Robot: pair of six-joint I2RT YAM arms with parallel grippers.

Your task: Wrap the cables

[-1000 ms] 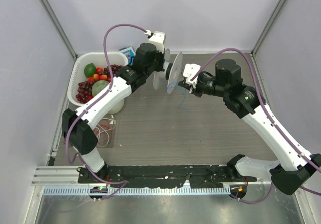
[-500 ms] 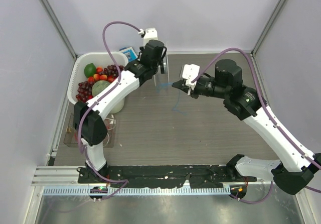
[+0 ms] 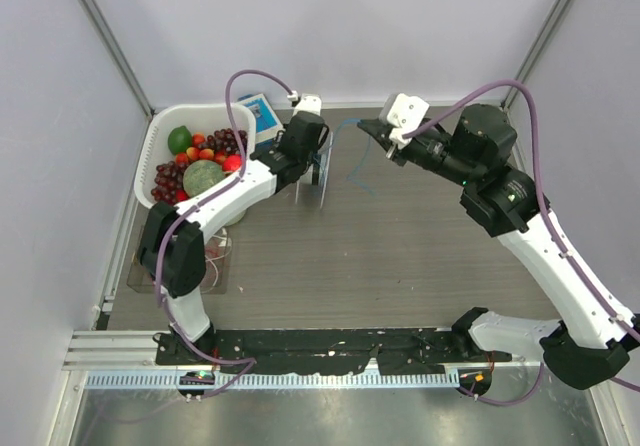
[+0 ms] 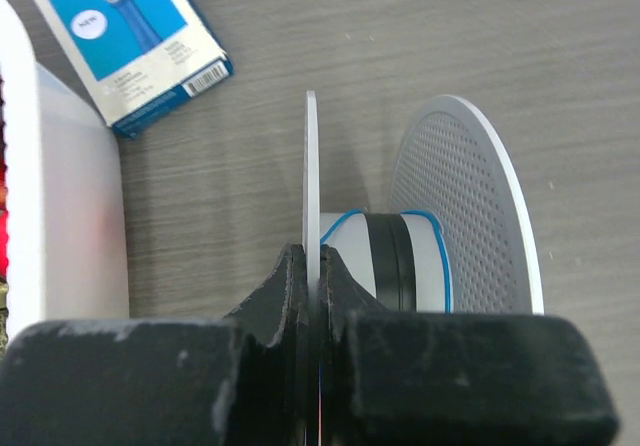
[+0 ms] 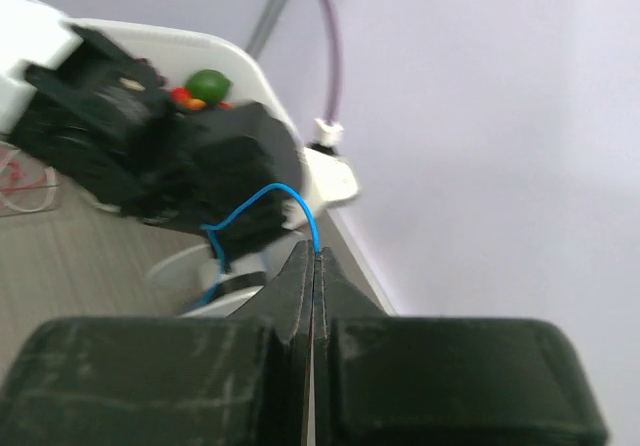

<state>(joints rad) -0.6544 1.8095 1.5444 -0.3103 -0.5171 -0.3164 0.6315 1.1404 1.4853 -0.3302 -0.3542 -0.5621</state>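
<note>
Blue cable (image 5: pixel 281 187) pinched in fully closed right gripper (image 5: pixel 313 257); left gripper (image 4: pixel 313 266) clamped tight on white spool flange (image 4: pixel 311 166).

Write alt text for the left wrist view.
The left gripper pinches the thin near disc of a white spool with a blue cable wound round its hub. A blue box lies on the table beyond.

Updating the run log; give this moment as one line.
left gripper: shut on spool flange | right gripper: shut on blue cable | wrap: begun
</note>
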